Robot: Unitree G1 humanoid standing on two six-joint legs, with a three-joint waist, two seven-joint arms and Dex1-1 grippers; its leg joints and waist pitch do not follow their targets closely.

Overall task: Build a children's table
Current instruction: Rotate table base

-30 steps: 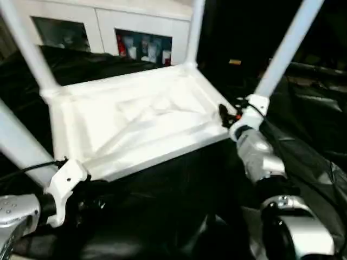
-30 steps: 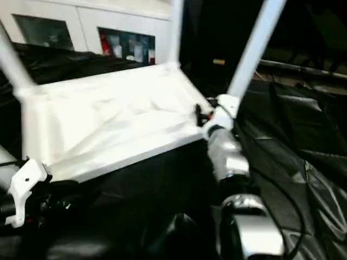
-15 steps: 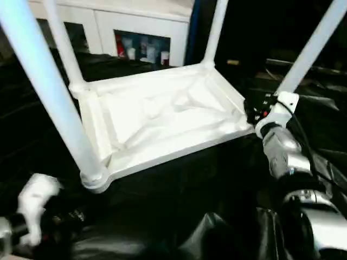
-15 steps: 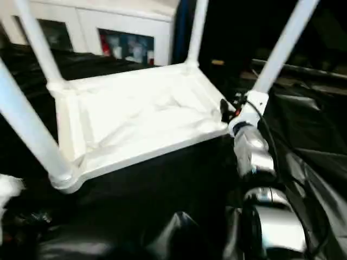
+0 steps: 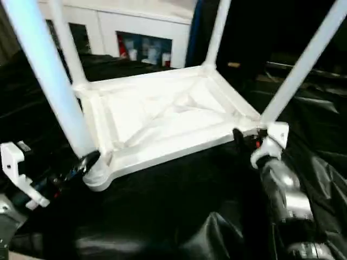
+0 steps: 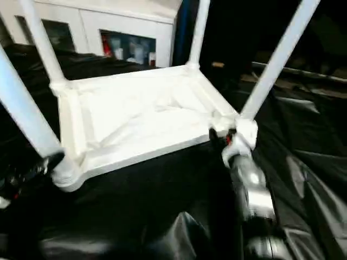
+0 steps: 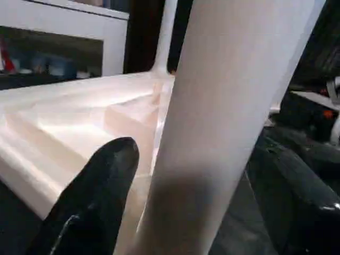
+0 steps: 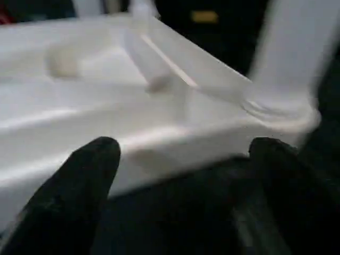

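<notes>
With both grippers, left (image 7: 186, 196) and right (image 8: 180, 186), spread apart, I should close the left one on the near left leg of the upturned children's table (image 5: 162, 116).

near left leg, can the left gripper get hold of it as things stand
Probably yes: the left gripper already has its open fingers on either side of the near left leg, with nothing between them.

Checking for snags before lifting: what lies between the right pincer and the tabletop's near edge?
Nothing but black sheeting. In the right wrist view the right pincer faces the tabletop edge across a bare gap.
</notes>
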